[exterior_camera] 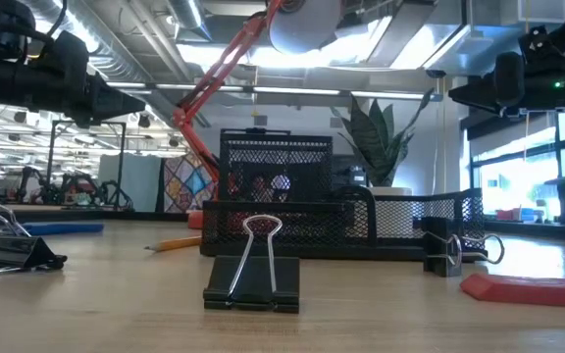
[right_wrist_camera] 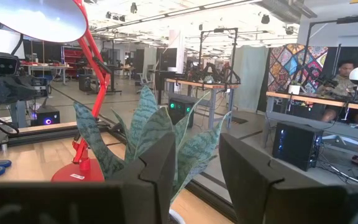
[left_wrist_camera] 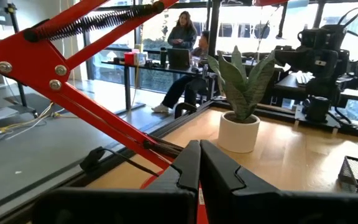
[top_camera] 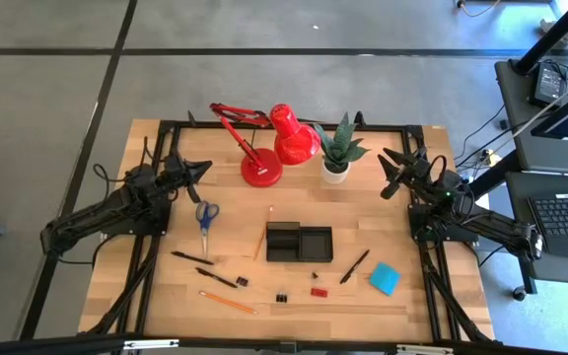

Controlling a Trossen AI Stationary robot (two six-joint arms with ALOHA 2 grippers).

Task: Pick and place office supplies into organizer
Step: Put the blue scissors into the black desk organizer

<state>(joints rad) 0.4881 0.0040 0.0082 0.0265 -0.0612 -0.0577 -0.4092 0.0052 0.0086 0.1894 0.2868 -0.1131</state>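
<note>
The black organizer stands mid-table, a mesh tray in the low view. Around it lie blue-handled scissors, a wooden pencil, two black pens, an orange pencil, a black clip, a red eraser, another black pen and a blue note pad. My left gripper hovers shut at the far left, pointing level at the lamp. My right gripper hovers open at the far right, holding nothing.
A red desk lamp and a potted green plant stand at the table's far middle, between the two grippers. Black frame rails run along the table's sides. People sit at desks in the room beyond.
</note>
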